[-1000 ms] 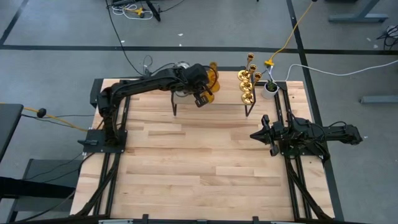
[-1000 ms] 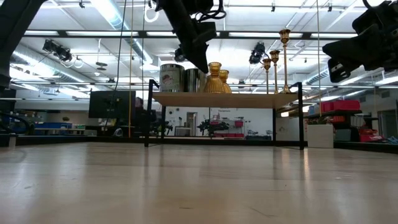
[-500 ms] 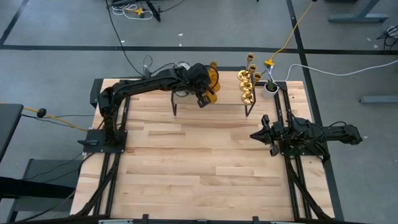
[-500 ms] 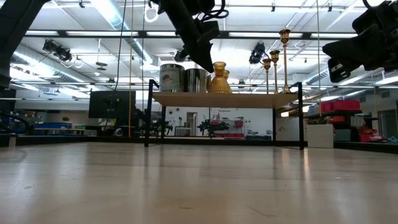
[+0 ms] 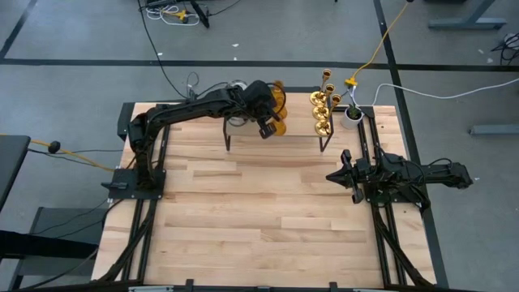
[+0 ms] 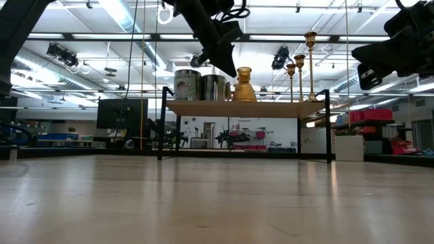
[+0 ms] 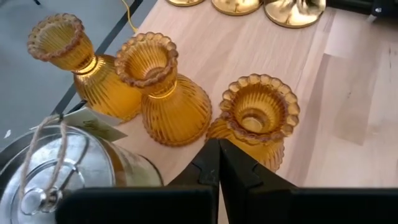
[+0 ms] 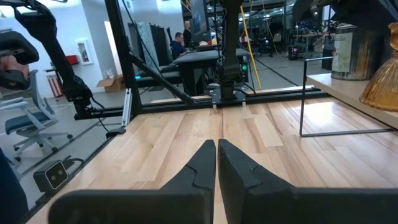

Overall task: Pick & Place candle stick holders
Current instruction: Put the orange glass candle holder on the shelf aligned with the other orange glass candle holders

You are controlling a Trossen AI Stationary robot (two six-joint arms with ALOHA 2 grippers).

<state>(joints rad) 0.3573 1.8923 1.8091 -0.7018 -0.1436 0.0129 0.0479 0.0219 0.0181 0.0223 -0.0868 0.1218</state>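
Reaching from its base at the table's left edge toward the far side, the left arm stretched diagonally over a raised wooden shelf (image 5: 276, 134), and its left tool (image 5: 266, 127) hung above the shelf's near edge with its fingers pressed together, holding nothing. The right arm lay folded low along the right side of the table (image 5: 268, 211), its right tool (image 5: 344, 173) pointing inward toward the middle, fingers also pressed together and empty. From above, the amber holders (image 5: 277, 99) were mostly covered by the left arm, while the brass holders (image 5: 323, 109) stood in a cluster at the shelf's right end, just beside a small white pot with a plant (image 5: 352, 115) at the table's far right corner. The left wrist view showed what the overhead view hid: three ribbed amber holders with scalloped rims, one (image 7: 258, 121) just past the closed fingertips (image 7: 217, 163), a second (image 7: 163, 93) beside it and a third (image 7: 74, 65) farther off, with a silvery metal can (image 7: 62, 171) close by and three brass bases (image 7: 292, 11) farther along the shelf. The low view showed the shelf standing on thin black legs, two silvery cans (image 6: 200, 86) side by side, one amber holder (image 6: 244, 86) upright next to them below the left tool, and three tall brass stems (image 6: 302, 64) rising to the right. The right wrist view looked across the bare table to the shelf's leg and one amber holder (image 8: 380, 81) at its edge.
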